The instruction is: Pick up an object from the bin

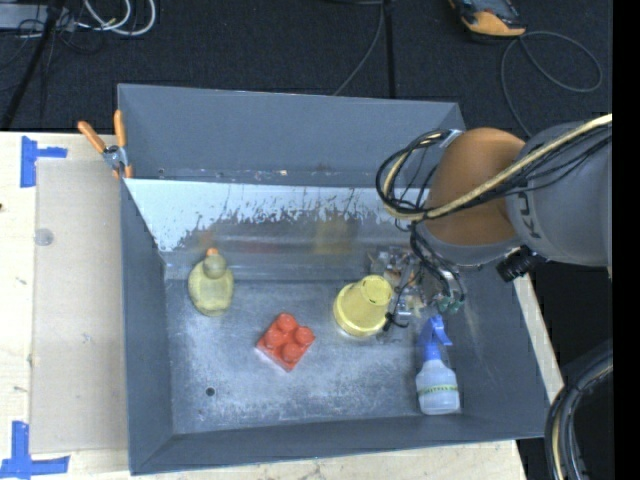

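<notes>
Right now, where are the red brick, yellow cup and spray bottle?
red brick [285, 341], camera view, studded top
yellow cup [358, 310], camera view, its middle
spray bottle [438, 386], camera view, pale body

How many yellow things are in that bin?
2: a pear-shaped yellow bottle at the left, and a round yellow cup near the middle, beside the claw. Others may hide under the arm.

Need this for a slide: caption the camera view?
Gripper beside a yellow cup in a grey bin, with red brick, yellow bottle and spray bottle around.
</notes>
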You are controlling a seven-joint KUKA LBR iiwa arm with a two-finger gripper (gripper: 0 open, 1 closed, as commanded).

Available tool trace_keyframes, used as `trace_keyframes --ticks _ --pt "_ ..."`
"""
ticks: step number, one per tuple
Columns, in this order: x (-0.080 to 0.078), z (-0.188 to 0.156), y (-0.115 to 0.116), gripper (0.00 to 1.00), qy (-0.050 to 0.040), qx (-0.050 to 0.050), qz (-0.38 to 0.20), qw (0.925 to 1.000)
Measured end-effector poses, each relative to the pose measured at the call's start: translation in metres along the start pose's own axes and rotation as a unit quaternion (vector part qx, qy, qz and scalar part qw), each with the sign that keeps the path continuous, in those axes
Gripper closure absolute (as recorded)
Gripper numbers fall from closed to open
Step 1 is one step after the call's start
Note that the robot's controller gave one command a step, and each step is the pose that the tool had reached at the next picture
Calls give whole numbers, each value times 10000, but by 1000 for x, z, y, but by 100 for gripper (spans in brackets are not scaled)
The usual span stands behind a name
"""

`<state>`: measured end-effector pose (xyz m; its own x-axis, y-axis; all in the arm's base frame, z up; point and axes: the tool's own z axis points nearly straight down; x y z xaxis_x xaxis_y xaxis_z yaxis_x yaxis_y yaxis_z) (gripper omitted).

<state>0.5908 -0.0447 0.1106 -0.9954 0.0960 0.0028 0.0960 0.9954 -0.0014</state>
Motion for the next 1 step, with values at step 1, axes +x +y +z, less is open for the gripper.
trace_keyframes --ticks 1 --pt "-4 32 23 100 10 -8 -446 9990"
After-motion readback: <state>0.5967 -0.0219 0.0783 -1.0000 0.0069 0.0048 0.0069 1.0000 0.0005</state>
